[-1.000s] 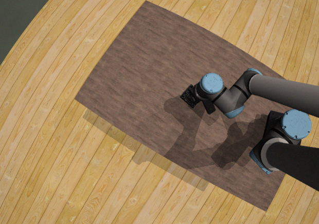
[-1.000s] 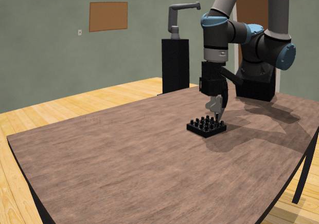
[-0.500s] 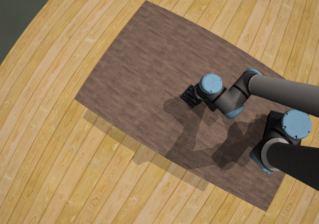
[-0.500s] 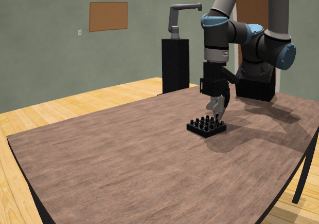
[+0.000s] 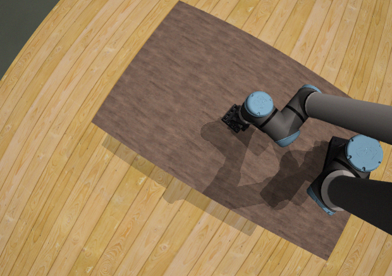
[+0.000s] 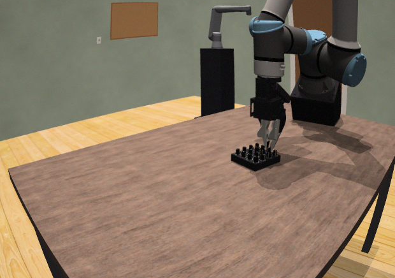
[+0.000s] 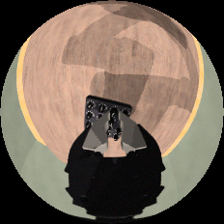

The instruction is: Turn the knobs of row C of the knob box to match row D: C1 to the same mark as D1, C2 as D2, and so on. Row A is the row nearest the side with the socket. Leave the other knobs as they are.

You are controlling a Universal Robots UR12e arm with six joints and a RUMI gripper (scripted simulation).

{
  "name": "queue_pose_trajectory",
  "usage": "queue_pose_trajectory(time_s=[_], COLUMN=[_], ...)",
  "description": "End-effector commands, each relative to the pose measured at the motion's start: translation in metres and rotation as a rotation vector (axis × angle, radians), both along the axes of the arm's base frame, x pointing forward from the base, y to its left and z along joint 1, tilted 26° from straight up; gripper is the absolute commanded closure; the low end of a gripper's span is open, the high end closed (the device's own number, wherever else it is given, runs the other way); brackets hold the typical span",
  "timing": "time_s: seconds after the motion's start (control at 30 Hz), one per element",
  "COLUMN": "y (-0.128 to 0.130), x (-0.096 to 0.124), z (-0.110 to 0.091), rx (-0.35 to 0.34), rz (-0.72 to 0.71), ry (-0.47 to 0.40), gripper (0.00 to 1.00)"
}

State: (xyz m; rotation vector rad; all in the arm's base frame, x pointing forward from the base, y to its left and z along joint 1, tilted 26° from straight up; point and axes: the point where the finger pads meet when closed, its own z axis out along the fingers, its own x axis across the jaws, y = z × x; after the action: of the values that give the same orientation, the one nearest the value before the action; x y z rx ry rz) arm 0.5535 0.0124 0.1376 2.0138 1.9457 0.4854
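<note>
The black knob box (image 5: pixel 230 120) (image 6: pixel 244 163) (image 7: pixel 107 100) lies on the table with several small upright black knobs in rows. My gripper (image 6: pixel 268 148) (image 7: pixel 114 111) points down over the box's far right part in the exterior view, its fingertips low among the knobs. It is shut on a knob; the wrist view shows dark knob parts between the grey fingers. Fingers and hand hide the nearby knobs, and in the top view the arm covers part of the box. The socket side, the row letters and the knob marks are too small or hidden to read.
The arm's base (image 6: pixel 314 108) stands at the far end of the brown table (image 5: pixel 158 60) (image 6: pixel 143 204). A second, smaller grey arm (image 6: pixel 216 22) stands on a black pedestal (image 6: pixel 216 83) beyond the table. Arm shadows fall across the table around the box.
</note>
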Motion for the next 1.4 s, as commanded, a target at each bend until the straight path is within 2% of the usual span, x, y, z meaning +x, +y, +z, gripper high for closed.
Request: queue_pose_trajectory(time_s=[0.0, 0.57, 1.37], y=[-0.0002, -0.0014, -0.0018], x=[0.0001, -0.0003, -0.0005], z=[-0.0016, -0.0021, -0.0022], rx=[-0.063, -0.167, -0.23], rz=[0.143, 0.357, 0.486], ry=[0.0, -0.005, -0.008], gripper=[0.96, 0.96, 0.96])
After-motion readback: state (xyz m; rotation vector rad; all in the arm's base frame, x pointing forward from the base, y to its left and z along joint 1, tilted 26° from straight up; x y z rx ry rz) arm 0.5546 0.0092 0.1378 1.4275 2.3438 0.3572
